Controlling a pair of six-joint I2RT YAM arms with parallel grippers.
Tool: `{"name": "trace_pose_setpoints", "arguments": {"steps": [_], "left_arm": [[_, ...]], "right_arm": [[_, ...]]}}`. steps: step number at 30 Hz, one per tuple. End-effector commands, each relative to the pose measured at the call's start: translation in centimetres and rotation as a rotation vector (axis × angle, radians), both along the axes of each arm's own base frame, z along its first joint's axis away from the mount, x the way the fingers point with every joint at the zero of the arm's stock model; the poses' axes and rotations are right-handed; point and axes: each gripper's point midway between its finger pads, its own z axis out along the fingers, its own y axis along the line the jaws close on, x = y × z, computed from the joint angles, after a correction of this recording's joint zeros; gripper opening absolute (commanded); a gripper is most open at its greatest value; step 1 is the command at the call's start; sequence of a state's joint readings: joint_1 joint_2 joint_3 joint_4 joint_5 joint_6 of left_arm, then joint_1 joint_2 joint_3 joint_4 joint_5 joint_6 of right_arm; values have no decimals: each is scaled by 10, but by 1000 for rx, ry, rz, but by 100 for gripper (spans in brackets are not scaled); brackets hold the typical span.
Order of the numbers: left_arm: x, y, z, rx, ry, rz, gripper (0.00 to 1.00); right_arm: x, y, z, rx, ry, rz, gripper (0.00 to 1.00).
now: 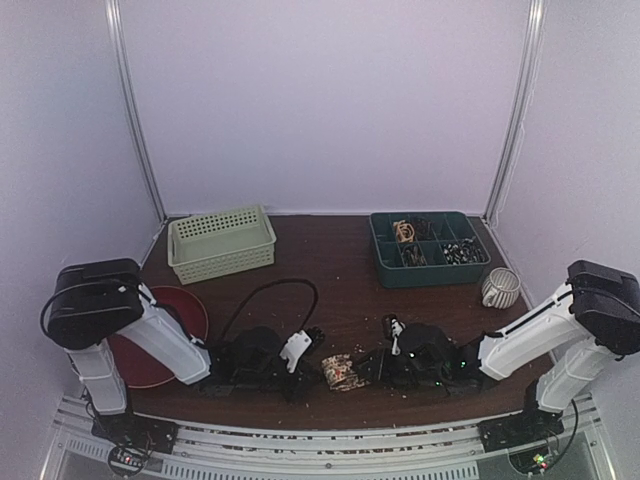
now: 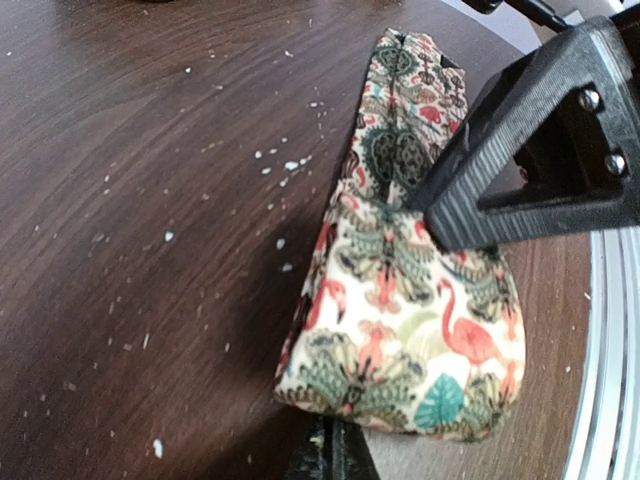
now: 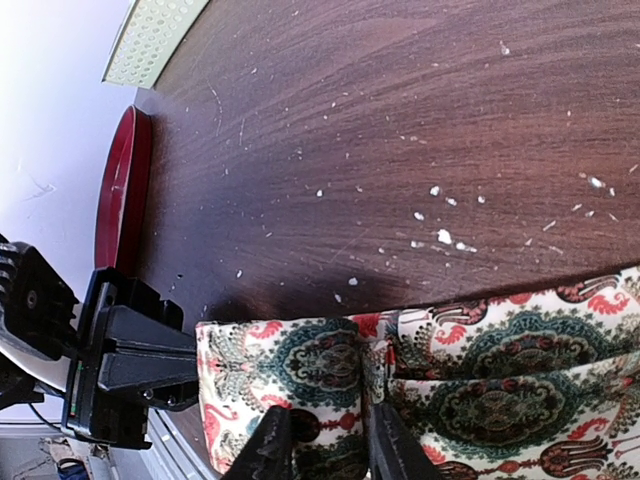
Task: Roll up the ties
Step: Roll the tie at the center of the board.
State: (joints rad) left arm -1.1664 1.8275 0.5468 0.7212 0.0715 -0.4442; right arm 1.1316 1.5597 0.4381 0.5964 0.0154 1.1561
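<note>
between the two sets of jaws, at the near table edge: folded cream paisley-print cloth tie (image 1: 344, 372), lying on the dark brown wooden table (image 2: 150, 200). right gripper (image 3: 325, 440) is clamped on a fold of it, one finger each side. left gripper (image 2: 330, 452) jaws are fully together at the tie's end; can't tell if cloth is pinched. small pale crumbs (image 3: 443, 236) lie scattered beyond both jaws.

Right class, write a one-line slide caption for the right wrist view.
Right tool pinches the patterned tie on a dark wooden table while the left tool clamps its end.
</note>
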Motion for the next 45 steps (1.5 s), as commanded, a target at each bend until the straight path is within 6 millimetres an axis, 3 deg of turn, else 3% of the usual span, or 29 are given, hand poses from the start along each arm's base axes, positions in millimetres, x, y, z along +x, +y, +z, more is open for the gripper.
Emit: {"name": "trace_pose_setpoints", "arguments": {"steps": [1,10,17,26,38,45], "left_arm": [[2,-20,16,-63,-23,-29,0],[9,-27,33,-80,-57,-14,0],[12,-31,35,-68,-61,-14,0],[16,-44,45,-64,-70,-27,0],[18,-58,39,-41,-48,-50,0],[20,-64,39,-11,-51,-59,8]], "right_arm": [[-3,-7,-3,-13,-3,13,27],[-4,-15,-4,-43,2,12,25],[-2,-24,-12,-74,6,0,25],[5,-31,-8,-94,-27,-4,25],[5,-46,-10,-141,-62,-3,25],[7,-55,-9,-185,-97,-11,24]]}}
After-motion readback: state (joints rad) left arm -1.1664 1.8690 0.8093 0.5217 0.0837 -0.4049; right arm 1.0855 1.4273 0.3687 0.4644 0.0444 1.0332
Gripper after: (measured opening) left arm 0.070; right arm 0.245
